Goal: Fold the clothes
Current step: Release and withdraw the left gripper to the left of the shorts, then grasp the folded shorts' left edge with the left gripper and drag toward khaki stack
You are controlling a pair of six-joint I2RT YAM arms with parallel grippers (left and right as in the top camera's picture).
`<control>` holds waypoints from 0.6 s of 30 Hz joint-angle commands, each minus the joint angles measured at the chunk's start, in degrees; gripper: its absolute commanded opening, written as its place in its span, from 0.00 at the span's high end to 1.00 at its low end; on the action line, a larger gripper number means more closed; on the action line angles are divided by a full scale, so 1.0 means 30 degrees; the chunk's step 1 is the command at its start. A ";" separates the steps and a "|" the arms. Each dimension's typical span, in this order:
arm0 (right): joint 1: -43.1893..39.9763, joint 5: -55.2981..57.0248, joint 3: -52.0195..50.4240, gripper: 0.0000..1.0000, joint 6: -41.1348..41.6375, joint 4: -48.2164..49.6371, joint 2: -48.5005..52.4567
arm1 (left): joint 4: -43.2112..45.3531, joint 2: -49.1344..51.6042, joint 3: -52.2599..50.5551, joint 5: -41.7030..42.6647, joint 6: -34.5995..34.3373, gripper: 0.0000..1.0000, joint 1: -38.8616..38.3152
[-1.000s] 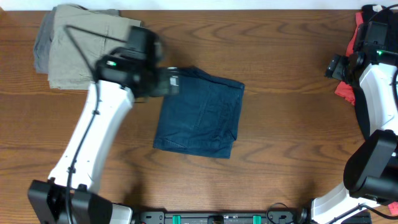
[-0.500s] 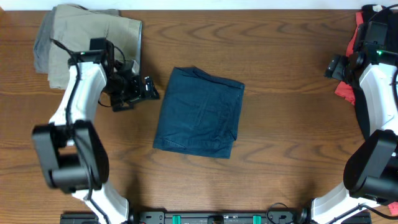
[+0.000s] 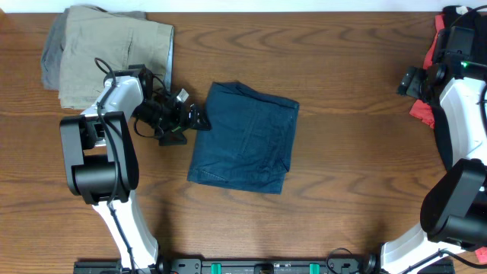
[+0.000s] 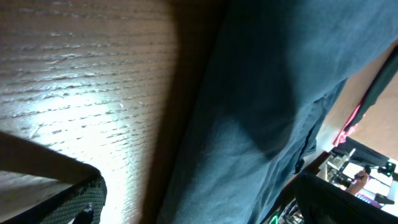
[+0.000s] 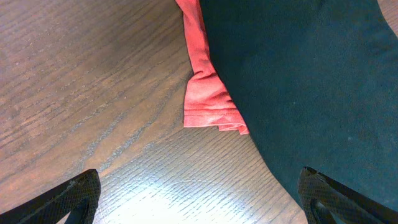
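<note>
One pair of folded navy shorts [image 3: 245, 137] lies at the middle of the table [image 3: 342, 190]. The left gripper [image 3: 189, 122] sits at their left edge, fingers spread wide, grasping nothing. The right gripper [image 5: 202, 202] hovers far right over a black garment [image 5: 298, 74] with a coral edge [image 5: 205, 93], fingers likewise released. Khaki trousers [image 3: 114, 53] lie far left.

Navy shorts [image 4: 261, 124], blurred and cropped in left wrist view; black garment [image 5: 311, 74] likewise cropped.
</note>
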 commanded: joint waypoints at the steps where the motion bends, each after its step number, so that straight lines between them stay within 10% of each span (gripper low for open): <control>1: 0.0066 0.0270 0.0350 0.01 0.0000 -0.0022 -0.0044 | 0.0393 0.0801 -0.0437 -0.0124 0.0510 0.02 -0.0109; 13: 0.0073 0.0270 0.0350 0.01 0.0000 -0.0015 -0.0044 | 0.3206 0.0801 -0.2397 -0.0131 -0.0372 0.18 -0.1851; 18: 0.0058 0.0270 0.0350 0.01 0.0000 -0.0015 -0.0044 | 0.4044 0.0801 -0.2703 -0.0211 -0.1406 0.73 -0.2375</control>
